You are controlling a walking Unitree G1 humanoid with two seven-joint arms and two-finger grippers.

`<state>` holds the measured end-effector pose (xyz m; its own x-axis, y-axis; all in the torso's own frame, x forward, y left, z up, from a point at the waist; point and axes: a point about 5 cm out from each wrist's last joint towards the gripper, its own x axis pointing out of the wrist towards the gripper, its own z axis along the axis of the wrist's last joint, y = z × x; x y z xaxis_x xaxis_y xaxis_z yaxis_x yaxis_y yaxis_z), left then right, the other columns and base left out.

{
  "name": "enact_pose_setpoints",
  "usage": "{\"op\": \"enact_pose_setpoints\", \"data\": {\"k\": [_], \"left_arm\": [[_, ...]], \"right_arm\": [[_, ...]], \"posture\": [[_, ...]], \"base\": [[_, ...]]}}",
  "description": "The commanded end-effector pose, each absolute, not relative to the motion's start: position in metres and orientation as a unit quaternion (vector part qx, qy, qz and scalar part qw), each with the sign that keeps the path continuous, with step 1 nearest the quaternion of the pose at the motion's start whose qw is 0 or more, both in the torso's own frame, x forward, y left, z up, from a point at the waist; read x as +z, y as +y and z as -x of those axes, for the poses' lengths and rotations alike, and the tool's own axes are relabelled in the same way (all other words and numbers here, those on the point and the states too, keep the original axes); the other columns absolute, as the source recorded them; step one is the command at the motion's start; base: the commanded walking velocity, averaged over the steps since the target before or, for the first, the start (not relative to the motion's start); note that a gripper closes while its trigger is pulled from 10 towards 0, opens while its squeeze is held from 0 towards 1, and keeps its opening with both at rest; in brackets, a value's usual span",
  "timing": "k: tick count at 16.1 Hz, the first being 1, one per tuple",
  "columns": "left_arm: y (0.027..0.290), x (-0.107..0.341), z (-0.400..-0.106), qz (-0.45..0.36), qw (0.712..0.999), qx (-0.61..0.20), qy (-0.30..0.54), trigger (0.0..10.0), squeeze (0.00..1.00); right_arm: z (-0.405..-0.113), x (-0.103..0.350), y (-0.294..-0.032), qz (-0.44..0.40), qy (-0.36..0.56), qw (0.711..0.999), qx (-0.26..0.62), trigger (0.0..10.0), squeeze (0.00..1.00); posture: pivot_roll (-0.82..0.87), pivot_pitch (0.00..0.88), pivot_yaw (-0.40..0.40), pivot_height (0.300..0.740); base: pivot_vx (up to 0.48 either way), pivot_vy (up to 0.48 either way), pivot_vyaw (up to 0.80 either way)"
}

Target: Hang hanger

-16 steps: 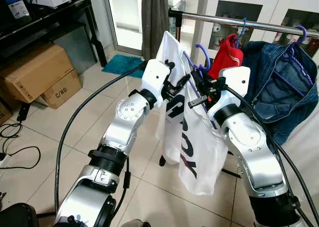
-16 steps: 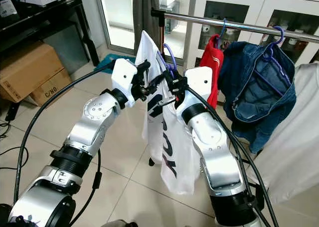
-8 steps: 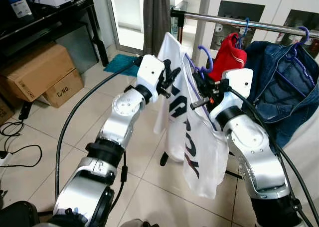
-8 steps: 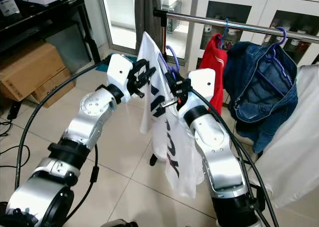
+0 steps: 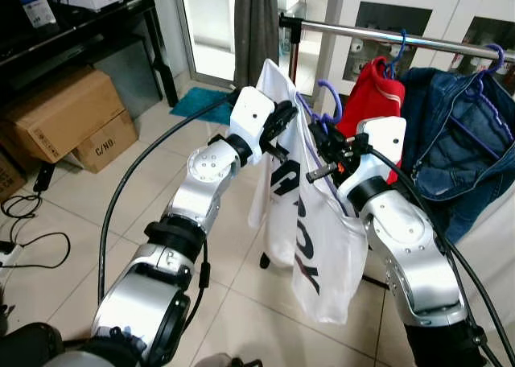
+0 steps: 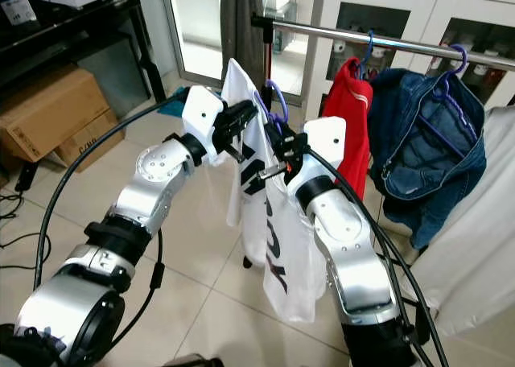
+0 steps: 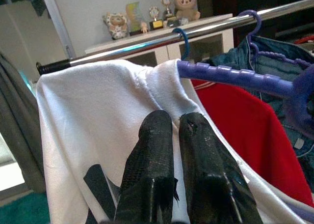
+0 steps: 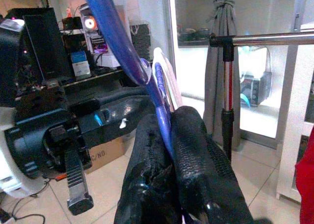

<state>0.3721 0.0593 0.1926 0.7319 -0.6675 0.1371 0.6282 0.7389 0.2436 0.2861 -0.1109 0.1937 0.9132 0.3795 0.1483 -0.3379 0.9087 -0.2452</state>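
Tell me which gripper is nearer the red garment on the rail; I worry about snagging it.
Right. The right gripper holds the purple hanger just beside the red garment; the left gripper pinches the white shirt farther away.

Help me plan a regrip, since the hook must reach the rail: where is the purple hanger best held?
Probably on the purple hanger neck, just under its hook, coming from below on the robot's side. The hook then stays free above the fingers, and the white shirt hangs clear beneath. The right gripper already pinches its bar.
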Motion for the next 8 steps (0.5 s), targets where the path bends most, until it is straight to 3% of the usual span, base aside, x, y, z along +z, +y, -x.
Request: {"op": "enact_pose_setpoints", "data": {"k": [1,8], "left_arm": [[0.0581,0.2001,-0.375,-0.1,0.924,-0.349,-0.118,0.0,0.0],[0.0674,0.2032,-0.3789,-0.095,0.931,-0.329,-0.126,0.0,0.0]], "right_arm": [[-0.2811,0.2057,-0.1086,0.101,-0.132,0.967,0.194,0.0,0.0],[-0.2819,0.2046,-0.1064,0.096,-0.13,0.967,0.198,0.0,0.0]], "posture": [[-0.08,0.0,0.063,0.74],[-0.07,0.0,0.057,0.74]], "base": [[0.0,0.0,0.0],[0.0,0.0,0.0]]}}
